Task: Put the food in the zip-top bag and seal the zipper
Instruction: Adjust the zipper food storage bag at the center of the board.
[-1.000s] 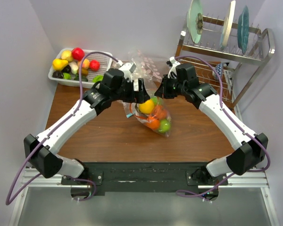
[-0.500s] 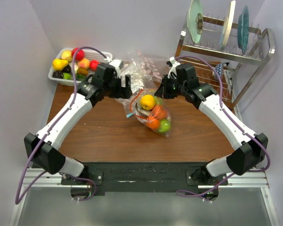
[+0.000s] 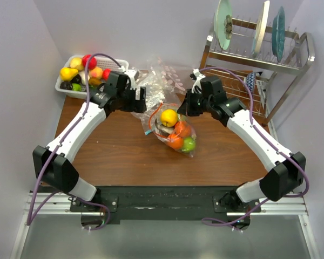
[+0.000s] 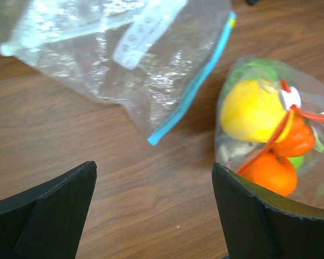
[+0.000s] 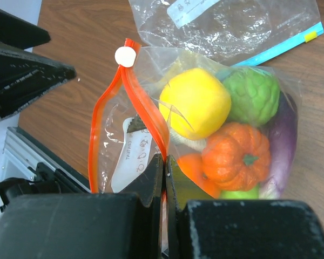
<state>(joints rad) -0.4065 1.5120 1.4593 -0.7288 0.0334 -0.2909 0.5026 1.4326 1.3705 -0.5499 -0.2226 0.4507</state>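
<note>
Midway across the worktop [image 3: 113, 151], the zip-top bag [image 3: 175, 135] is being held upright by its rim, already holding a yellow fruit [image 5: 194, 102], a green one [image 5: 250, 97], a small orange pumpkin [image 5: 236, 156] and a purple eggplant [image 5: 283, 143]. Loading is looking done, so sealing is probably the step in hand. The right pincer [image 5: 166, 159] is clamping the orange-red zipper [image 5: 146, 110] partway along, with the mouth gaping in a loop beside it. The left pincer [image 4: 154, 186] is hovering spread wide, gripping nothing, over bare wood just beside the bag.

Next, the left pincer is likely needing to catch the white slider [image 5: 125, 56] and run it along the strip while the right one is anchoring the bag. A second bag with a blue strip [image 4: 191, 89] is crowding the far side of the mouth, so the pull is better going toward the near edge, where bare wood is showing. The fruit basket [image 3: 62, 86] and dish rack [image 3: 291, 67] are sitting well apart in the far corners.
</note>
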